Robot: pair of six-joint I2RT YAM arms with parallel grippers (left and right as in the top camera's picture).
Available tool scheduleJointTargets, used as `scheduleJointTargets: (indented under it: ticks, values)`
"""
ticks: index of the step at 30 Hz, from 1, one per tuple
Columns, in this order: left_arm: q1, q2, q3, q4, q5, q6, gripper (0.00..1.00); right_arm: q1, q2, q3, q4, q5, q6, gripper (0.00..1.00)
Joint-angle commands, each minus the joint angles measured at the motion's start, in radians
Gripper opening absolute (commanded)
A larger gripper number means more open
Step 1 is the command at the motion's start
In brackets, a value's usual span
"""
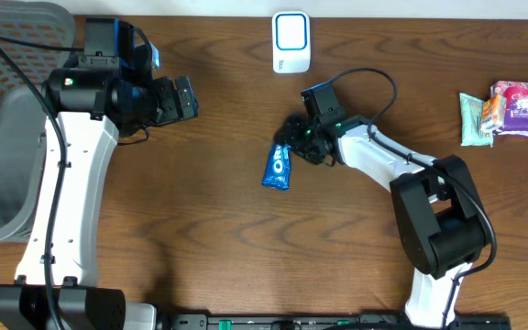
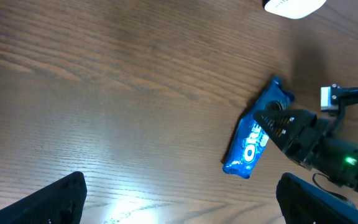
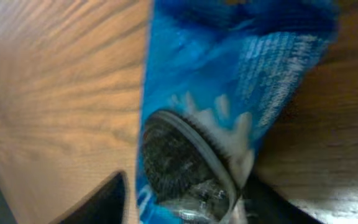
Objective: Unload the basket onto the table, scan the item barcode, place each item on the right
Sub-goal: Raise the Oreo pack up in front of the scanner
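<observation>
A blue Oreo packet lies on the wooden table near the middle, and also shows in the left wrist view. My right gripper is low over its upper end. In the right wrist view the packet fills the frame, and the gripper has one dark finger on each side, closed against it. My left gripper hangs open and empty above bare wood to the packet's left. No barcode can be made out on the packet.
A white scanner stands at the table's back edge, behind the packet. Several other snack packets lie at the far right. A grey mesh basket sits at the far left. The right arm's cable loops over the wood behind it.
</observation>
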Motion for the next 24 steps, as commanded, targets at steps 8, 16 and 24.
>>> scheduleJointTargets:
  ticks: [8,16,24]
  values:
    - [0.002,0.002,-0.003,0.0,-0.01,0.013,0.98,0.008,0.04,0.024,0.072,-0.066,-0.066,0.01]
    - [0.002,0.002,-0.003,0.0,-0.01,0.013,0.98,-0.014,-0.086,0.214,-0.031,-0.092,0.005,0.02]
    - [0.002,0.002,-0.003,0.0,-0.01,0.013,0.98,-0.018,-0.106,0.434,-0.185,0.097,-0.006,0.01]
